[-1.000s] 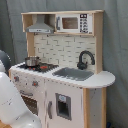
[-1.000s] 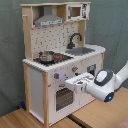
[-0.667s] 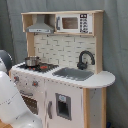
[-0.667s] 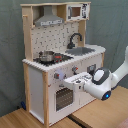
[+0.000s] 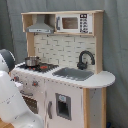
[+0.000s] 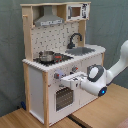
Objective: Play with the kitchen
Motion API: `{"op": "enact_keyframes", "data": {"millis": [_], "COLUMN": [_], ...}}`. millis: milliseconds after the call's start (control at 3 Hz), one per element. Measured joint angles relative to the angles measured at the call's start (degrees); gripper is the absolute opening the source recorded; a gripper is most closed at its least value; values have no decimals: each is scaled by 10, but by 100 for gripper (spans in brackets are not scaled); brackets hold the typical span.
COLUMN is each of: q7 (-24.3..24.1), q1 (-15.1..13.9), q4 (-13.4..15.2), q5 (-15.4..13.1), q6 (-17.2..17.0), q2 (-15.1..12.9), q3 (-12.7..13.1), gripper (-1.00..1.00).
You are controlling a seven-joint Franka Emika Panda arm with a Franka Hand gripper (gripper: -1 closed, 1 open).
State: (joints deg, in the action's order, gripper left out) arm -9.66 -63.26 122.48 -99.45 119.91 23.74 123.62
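Observation:
The kitchen (image 5: 70, 75) is a toy of pale wood and white panels, seen in both exterior views. It has a black-red hob (image 5: 42, 66) with a small metal pot (image 5: 32, 61), a grey sink (image 5: 74, 73), a black faucet (image 5: 85, 58), a range hood (image 5: 41, 25) and a microwave (image 5: 75, 23). In the second exterior view the kitchen (image 6: 55, 60) fills the left half. My gripper (image 6: 69, 81) is pressed up against its front, level with the knobs and above the oven door (image 6: 62, 98). My white arm (image 6: 112, 72) reaches in from the second exterior view's right.
The kitchen stands on a wooden surface (image 6: 102, 112) with a seam running across it. A grey curtain (image 5: 117, 45) hangs behind. My arm's white body (image 5: 12, 102) fills the first exterior view's lower left, in front of the oven side.
In the second exterior view my wrist has edged slightly left, toward the kitchen's front. The kitchen and the pot have not moved.

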Motion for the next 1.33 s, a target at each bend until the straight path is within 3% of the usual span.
{"op": "enact_keyframes", "data": {"millis": [667,1333], "q7": [-39,-82], "q1": [-41,-73], "q4": [-18,-89], "q5": [-64,-75], "q6": [75,134], "q2": [20,87], "q3": [0,11], "gripper": [100,100]}}
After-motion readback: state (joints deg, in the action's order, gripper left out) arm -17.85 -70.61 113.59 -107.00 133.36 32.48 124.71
